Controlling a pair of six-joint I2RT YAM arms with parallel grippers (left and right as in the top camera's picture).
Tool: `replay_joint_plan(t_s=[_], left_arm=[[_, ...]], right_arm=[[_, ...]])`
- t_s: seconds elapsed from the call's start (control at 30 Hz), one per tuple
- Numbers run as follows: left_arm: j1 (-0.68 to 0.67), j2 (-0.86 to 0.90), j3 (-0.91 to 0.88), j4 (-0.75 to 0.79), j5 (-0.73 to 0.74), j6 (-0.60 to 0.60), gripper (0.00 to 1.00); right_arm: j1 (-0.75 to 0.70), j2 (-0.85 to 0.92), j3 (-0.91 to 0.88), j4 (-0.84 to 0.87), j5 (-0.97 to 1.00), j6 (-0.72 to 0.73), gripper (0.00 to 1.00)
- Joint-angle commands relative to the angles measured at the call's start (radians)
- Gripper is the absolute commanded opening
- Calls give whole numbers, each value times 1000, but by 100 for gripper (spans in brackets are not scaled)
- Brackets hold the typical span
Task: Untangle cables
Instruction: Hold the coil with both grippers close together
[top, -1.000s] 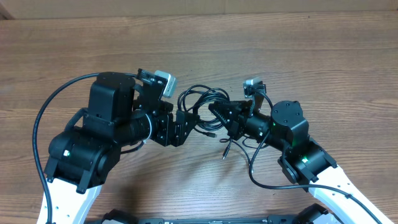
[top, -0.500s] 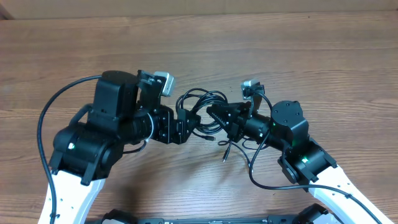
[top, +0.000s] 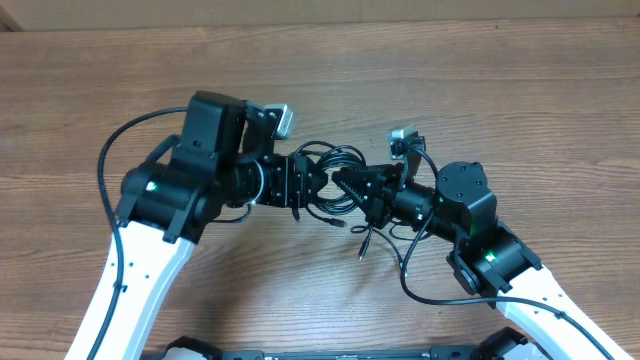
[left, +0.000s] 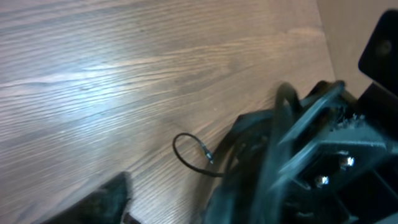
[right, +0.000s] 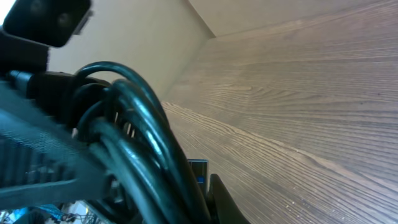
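Cables (top: 330, 157) hung in one coiled bundle from the right gripper, above the table, loops crossing each other between the two arms, so nothing was separated yet. The left gripper (top: 305, 186) was pushed into the bundle's left side and the right gripper (top: 348, 186) into its right, the two close together. I couldn't tell whether the left pincer was clamped or apart: the cords hid its fingertips from above, and its wrist view was too close and blurred. The right one was clamped on the cords. The right wrist view showed thick loops of cord (right: 137, 124) bunched against its fingers. One loose plug end (top: 364, 246) trailed toward the near edge of the table (top: 500, 80). My read was early stage, with both cords yet to be pulled apart and laid out separately.
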Motion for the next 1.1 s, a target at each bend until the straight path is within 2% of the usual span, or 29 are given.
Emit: replay_joint_plan(t_s=[0.0, 0.03, 0.13, 0.37, 0.43, 0.6, 0.73, 0.93, 1.07], left_arm=[[-5, 24, 2, 10, 26, -16, 42], [-5, 25, 2, 9, -6, -16, 37], [-5, 22, 2, 12, -15, -17, 38], [6, 19, 17, 12, -14, -18, 48], [14, 19, 36, 11, -10, -21, 54], [23, 18, 112, 11, -11, -21, 61], [24, 18, 149, -2, -19, -20, 57], [24, 20, 148, -99, -147, -20, 55], [24, 20, 148, -143, -166, -12, 49]], right_arm=[[5, -11, 13, 15, 11, -8, 6], [5, -11, 13, 14, 11, -7, 6], [5, -11, 13, 11, 11, -7, 6], [5, -11, 13, -7, 14, -7, 6], [5, -11, 13, -11, 14, -7, 6], [5, -11, 13, -11, 13, -7, 6], [5, -11, 13, -11, 14, -7, 6], [5, -11, 13, -11, 14, -7, 6], [5, -11, 13, -11, 13, -7, 6]])
